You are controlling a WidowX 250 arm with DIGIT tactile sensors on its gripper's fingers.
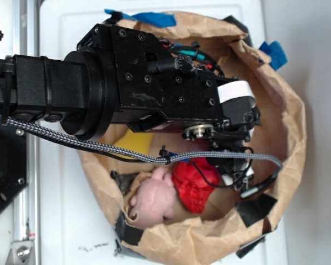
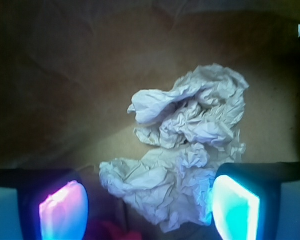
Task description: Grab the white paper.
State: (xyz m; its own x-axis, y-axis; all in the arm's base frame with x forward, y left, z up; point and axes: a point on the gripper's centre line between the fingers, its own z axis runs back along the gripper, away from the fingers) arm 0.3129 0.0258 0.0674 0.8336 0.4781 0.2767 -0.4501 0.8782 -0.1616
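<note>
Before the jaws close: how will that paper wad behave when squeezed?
The paper is deeply creased and loosely crumpled, so it will likely crush and give rather than resist. It looks thin and airy, so probably very light; a nudge may slide it across the bag floor rather than roll it. Its sprawling, uneven lobes suggest the jaws may catch only one fold.

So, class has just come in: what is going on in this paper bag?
A black robot arm reaches into a brown paper bag that holds a red cloth ball and a pink plush toy. In the wrist view, the end effector is open, with the crumpled white paper lying on the bag's floor, its near end between the fingertips. Nothing is gripped yet; whether the pads touch the paper cannot be told.
</note>
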